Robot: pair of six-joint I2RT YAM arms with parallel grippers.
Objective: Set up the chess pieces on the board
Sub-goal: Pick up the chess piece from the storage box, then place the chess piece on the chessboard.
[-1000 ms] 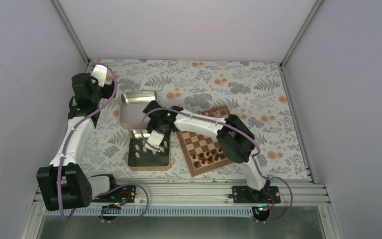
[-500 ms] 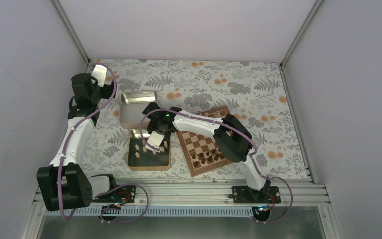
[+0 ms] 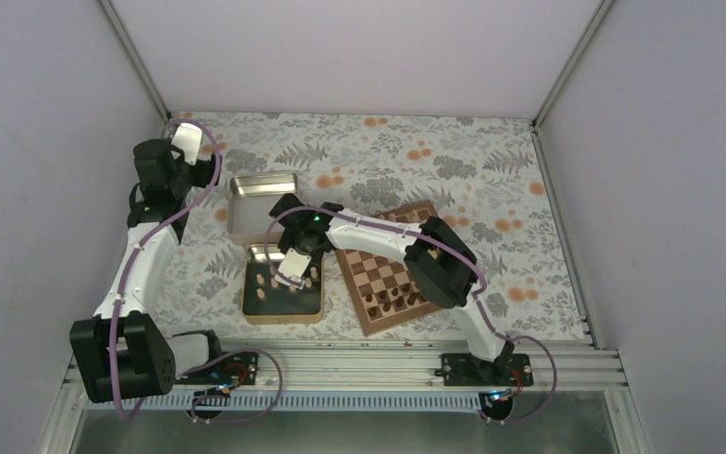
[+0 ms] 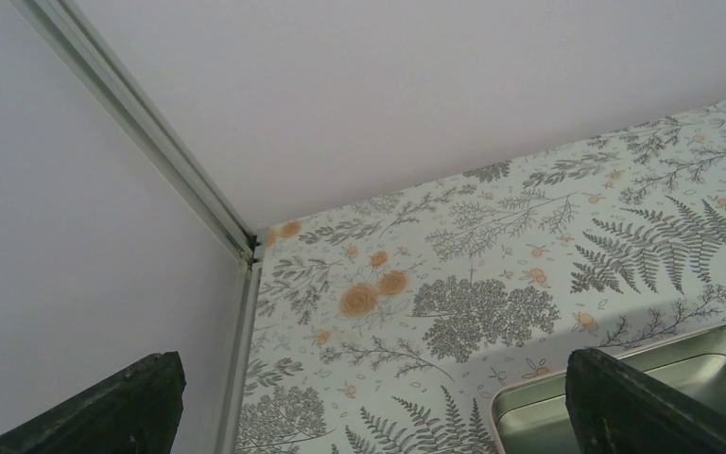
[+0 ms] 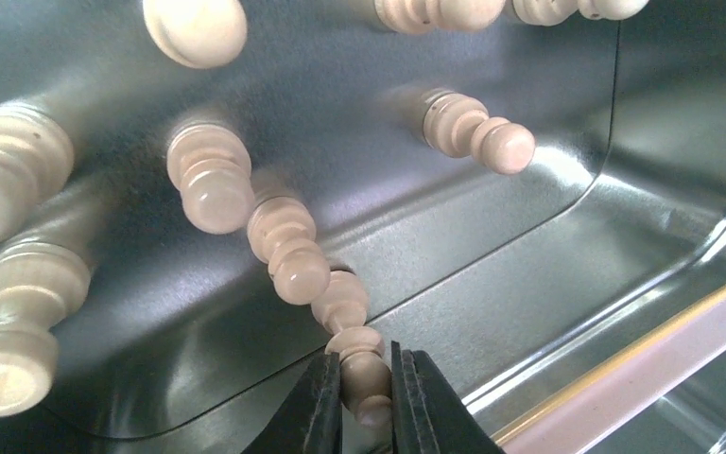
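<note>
Several pale beige chess pieces (image 5: 208,180) stand and lie in a gold-rimmed metal tin (image 3: 283,310) left of the chessboard (image 3: 389,268). My right gripper (image 5: 367,397) is down in the tin, its jaws shut on the upper part of one pale piece (image 5: 364,364). In the top view the right gripper (image 3: 295,268) hangs over the tin's upper part. Dark brown chessmen (image 3: 395,298) stand on the board's near rows. My left gripper (image 3: 192,156) is at the far left, open and empty, its dark fingertips (image 4: 657,402) wide apart above the floral cloth.
A second, empty metal tin (image 3: 261,205) lies behind the first; its corner shows in the left wrist view (image 4: 624,397). The enclosure's white walls and a metal corner post (image 4: 151,142) stand close to the left gripper. The arm bases' rail (image 3: 340,364) runs along the near edge.
The right arm has shifted slightly left and back over the tin. The left arm has barely moved.
</note>
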